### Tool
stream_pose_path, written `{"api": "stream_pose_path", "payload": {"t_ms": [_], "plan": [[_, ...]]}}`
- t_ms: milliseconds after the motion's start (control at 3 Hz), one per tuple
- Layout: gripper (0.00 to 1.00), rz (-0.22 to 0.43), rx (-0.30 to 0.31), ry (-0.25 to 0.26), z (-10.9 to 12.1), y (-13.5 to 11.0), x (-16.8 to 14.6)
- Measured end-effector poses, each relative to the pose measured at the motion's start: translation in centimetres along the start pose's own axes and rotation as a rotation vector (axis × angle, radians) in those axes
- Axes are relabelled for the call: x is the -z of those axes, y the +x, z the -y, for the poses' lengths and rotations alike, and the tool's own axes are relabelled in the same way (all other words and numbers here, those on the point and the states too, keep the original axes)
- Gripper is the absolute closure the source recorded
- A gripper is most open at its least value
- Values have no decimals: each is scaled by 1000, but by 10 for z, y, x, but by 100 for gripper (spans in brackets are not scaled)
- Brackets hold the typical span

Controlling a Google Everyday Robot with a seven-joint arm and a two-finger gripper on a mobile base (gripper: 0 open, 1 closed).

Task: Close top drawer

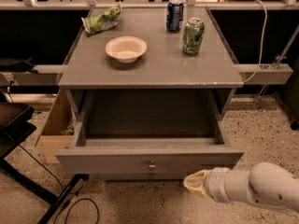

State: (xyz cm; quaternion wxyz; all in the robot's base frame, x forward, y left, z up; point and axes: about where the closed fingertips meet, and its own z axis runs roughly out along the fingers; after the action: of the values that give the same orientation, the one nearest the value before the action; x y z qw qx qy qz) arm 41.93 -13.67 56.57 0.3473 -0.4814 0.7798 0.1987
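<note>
One top drawer [149, 160] pulled out; end effector [195, 183] below its front, right of knob [152, 166]; grip indiscernible.

We see matt grey wood on the drawer [117, 161], a metal knob [152, 166], and a smooth cream gripper [195, 183] just below the drawer front.
</note>
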Motion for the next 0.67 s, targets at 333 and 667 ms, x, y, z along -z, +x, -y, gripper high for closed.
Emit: {"api": "stream_pose_path", "payload": {"t_ms": [333, 667], "plan": [[100, 46, 33, 16, 38, -16, -8], [100, 54, 40, 19, 42, -18, -9]]}}
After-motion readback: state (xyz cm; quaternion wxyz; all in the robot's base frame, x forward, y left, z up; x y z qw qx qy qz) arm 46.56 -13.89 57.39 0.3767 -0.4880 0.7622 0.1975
